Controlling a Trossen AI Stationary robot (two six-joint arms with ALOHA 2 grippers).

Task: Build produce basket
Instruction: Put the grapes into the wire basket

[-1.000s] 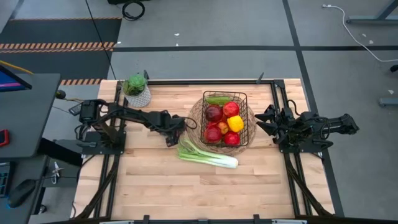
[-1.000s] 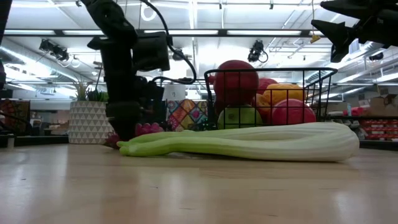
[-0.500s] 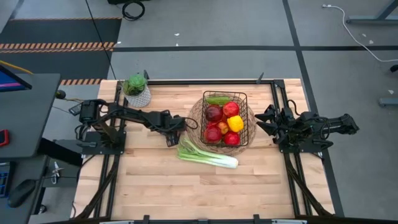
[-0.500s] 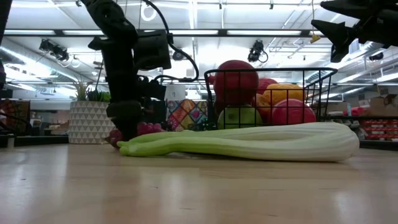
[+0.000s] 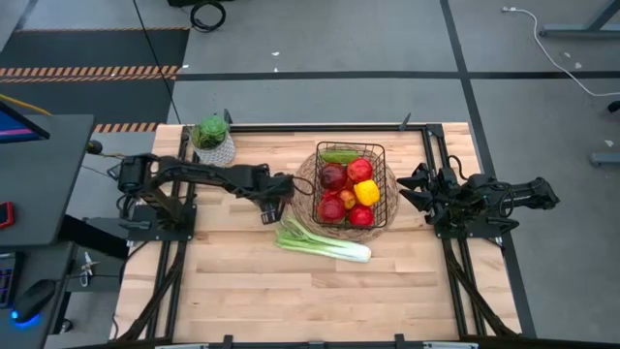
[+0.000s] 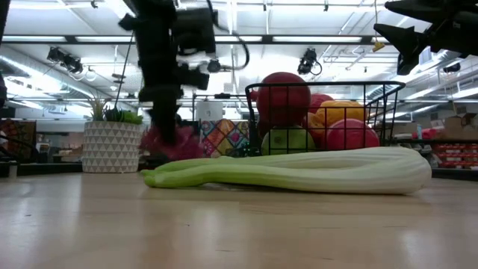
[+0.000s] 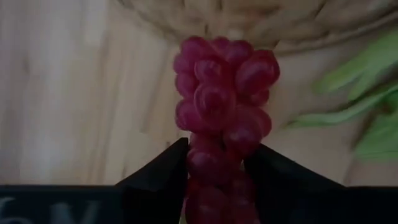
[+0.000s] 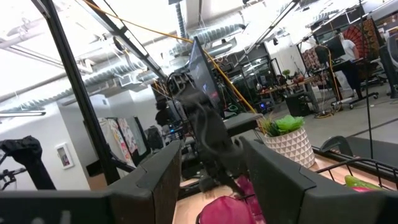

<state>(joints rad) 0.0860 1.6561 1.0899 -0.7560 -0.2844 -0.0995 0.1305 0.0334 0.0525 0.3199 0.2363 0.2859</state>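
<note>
Purple-red, the small bunch of glossy grapes hangs with its long axis running straight out from between the two dark fingers of the left claw, which we see clenched on the bunch's near end. In the low view the bunch shows as a blur just above the pale wooden tabletop, to the left of the black wire-grid basket.

We take the basket as our landmark. It stands upright on a round flat woven straw mat and holds red apples, a yellow pepper and a green cucumber at its far edge. Just in front of the basket lies the long pale-green leek, flat on the tabletop, its long axis slanting, leafy green end toward the left claw and white root end to the right.

The left arm reaches in from the left of the basket, stretched nearly level across the tabletop, its claw pointing down just beside the mat's left rim. The right claw waits just right of the basket, raised off the tabletop, its fingers spread and grasping nothing. Behind the basket to the left stands a leafy green plant in a white patterned pot.
</note>
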